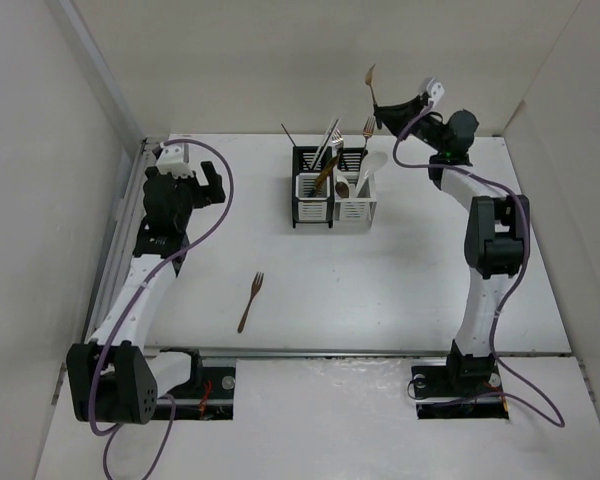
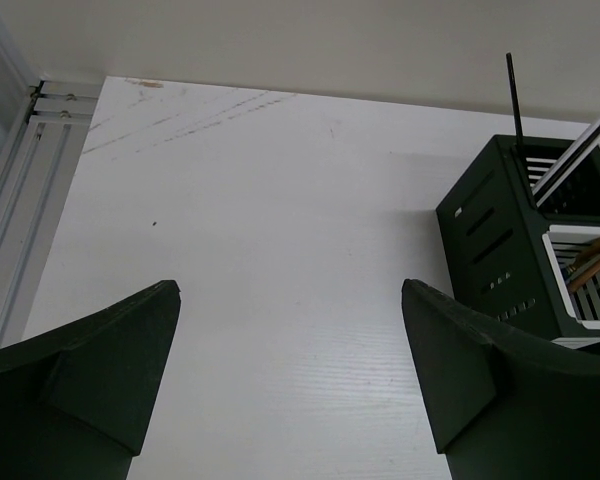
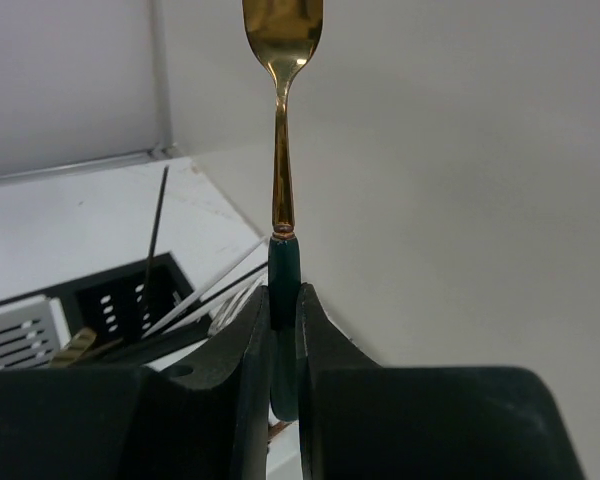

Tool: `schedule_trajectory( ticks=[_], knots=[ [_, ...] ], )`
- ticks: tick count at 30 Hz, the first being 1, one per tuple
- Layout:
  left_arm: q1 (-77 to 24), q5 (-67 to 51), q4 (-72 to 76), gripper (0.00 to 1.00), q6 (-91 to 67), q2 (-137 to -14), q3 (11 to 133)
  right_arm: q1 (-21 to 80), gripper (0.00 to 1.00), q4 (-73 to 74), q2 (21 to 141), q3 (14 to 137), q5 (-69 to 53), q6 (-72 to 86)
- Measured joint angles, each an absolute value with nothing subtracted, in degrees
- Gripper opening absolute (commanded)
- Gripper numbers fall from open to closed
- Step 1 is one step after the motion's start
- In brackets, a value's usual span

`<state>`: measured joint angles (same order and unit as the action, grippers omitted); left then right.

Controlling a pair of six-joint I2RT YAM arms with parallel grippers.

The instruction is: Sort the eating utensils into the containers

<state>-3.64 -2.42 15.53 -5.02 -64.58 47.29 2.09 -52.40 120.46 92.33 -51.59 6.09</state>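
The white table (image 1: pixel 380 290) fills most of the top view, with pale walls around it. The left arm (image 1: pixel 145 270) reaches forward along the left side of the table. The right arm (image 1: pixel 485 250) stretches toward the far right corner.

In the far middle of the table stand the two joined containers (image 1: pixel 333 190), with black frames and light bodies at the front. Several utensils stand in them. A black chopstick (image 1: pixel 288 135) leans to the left out of the left container, and silver pieces (image 1: pixel 330 138) lean to the right next to it. A small fork (image 1: pixel 367 130) stands with its tines up in the right container, and a white soup spoon (image 1: pixel 372 168) rests there too.

The left gripper (image 2: pixel 290 290) has its fingers spread wide and holds nothing. It hangs over the table, to the left of the containers.

The right gripper (image 3: pixel 283 300) is pressed together on the dark green handle of a gold fork (image 3: pixel 282 150). The tines of the fork point away from the fingers. The fork is up in the air, behind the containers and to their right.

One brown fork (image 1: pixel 250 300) lies flat on the near part of the table, well apart from the containers and from both grippers.
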Motion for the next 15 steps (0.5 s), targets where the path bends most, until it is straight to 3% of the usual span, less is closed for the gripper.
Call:
schedule_trajectory(
  ticks=[15],
  knots=[
    [-3.6,-4.5,15.7,0.9,-5.0,-67.9,48.9,4.3,0.0,-62.3,129.1,90.9,-57.5,15.7]
  ],
)
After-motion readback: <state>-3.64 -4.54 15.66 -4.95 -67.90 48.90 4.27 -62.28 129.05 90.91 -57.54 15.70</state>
